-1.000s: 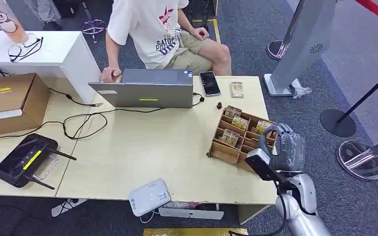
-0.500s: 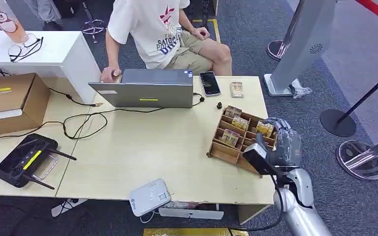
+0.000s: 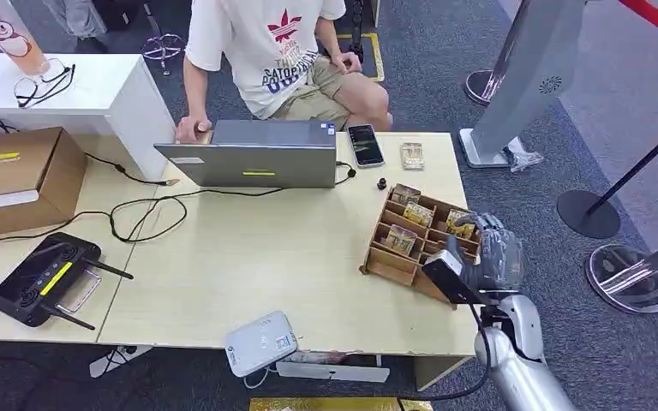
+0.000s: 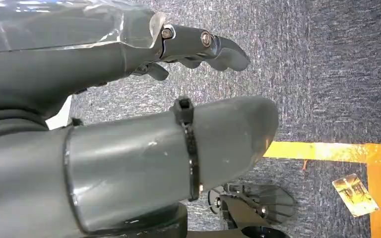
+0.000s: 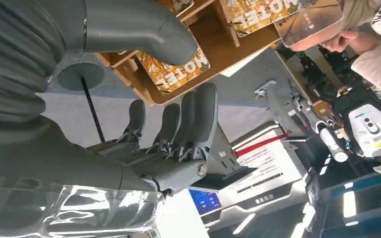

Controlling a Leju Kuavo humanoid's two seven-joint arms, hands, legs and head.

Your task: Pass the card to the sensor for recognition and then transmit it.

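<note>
A wooden card organizer [image 3: 391, 265] stands near the table's right edge with several yellow patterned cards [image 3: 419, 214] upright in its slots. My right hand [image 3: 494, 255] hovers at its right-hand side. In the right wrist view the thumb [image 5: 144, 30] lies over a yellow card [image 5: 178, 69] in a slot, while the fingers [image 5: 188, 119] stretch past the organizer's outer wall [image 5: 144, 91]; nothing is gripped. The white sensor box [image 3: 261, 342] sits at the table's front edge. My left hand [image 4: 129, 64] hangs over grey carpet with thumb and fingers apart, holding nothing.
A person sits behind an open laptop [image 3: 257, 154] at the far edge, beside a phone [image 3: 365, 144] and a loose card [image 3: 412, 156]. A black controller [image 3: 43, 278] and cardboard box [image 3: 17, 175] lie left. Stanchion bases [image 3: 630, 278] stand right. A card [image 4: 355, 188] lies on the floor.
My right hand has moved a little forward and left, closer over the organizer's right side. The seated person has shifted slightly. Nothing has been picked up.
</note>
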